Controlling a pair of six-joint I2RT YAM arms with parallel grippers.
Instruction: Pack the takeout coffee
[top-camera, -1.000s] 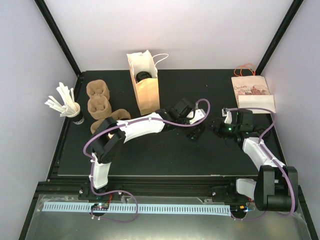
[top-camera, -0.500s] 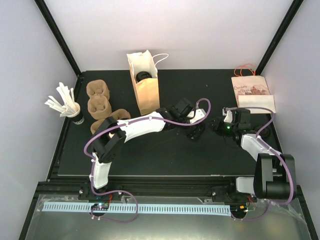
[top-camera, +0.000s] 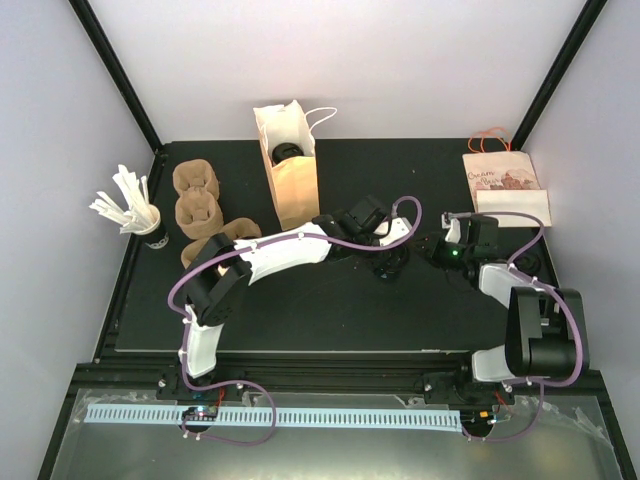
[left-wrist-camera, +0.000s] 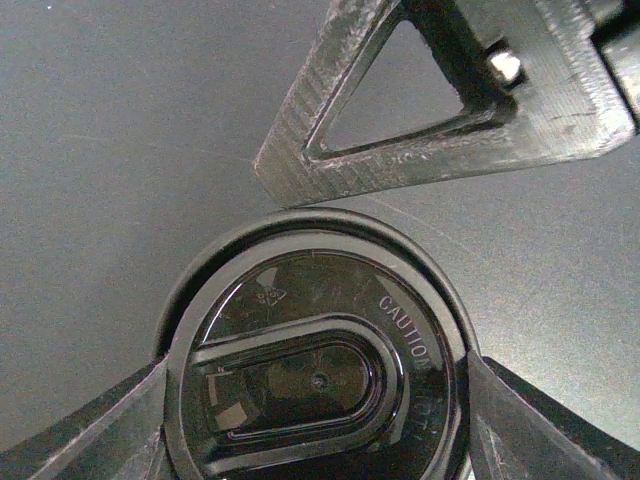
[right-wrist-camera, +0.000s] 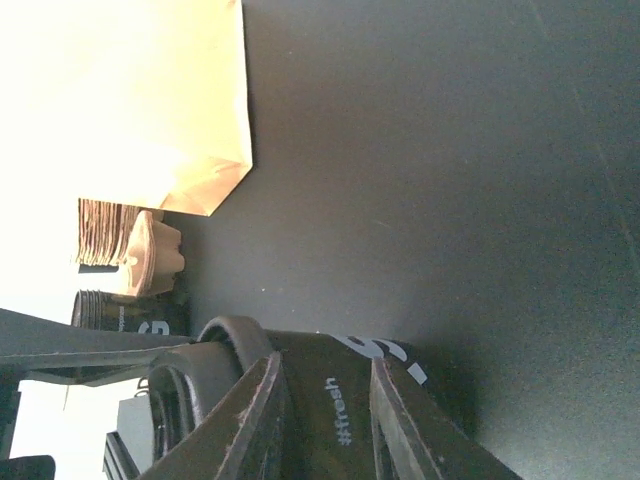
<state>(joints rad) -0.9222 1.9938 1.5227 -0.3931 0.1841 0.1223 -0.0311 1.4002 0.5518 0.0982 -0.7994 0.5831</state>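
A black coffee cup (top-camera: 389, 264) stands mid-table; the right wrist view shows its side (right-wrist-camera: 345, 425) printed "#fresh". The left wrist view looks down on its black lid (left-wrist-camera: 315, 370) marked "CAUTION". My left gripper (left-wrist-camera: 318, 405) comes from above and is shut on the lid, a finger pressing each side of the rim. My right gripper (right-wrist-camera: 325, 375) comes in from the right and is partly open beside the cup's body below the lid. One right finger (left-wrist-camera: 400, 130) shows just beyond the lid. In the top view the right gripper (top-camera: 428, 252) sits just right of the cup.
A white paper bag (top-camera: 288, 175) stands upright behind the cup, with a dark cup (top-camera: 287, 152) inside it. Brown pulp cup carriers (top-camera: 198, 210) lie at the left, beside a cup of white stirrers (top-camera: 150, 228). A flat printed bag (top-camera: 503, 185) lies at the back right.
My right gripper has stayed just right of the cup and its jaws are not closed on the cup's body. The left gripper has kept its hold on the lid.
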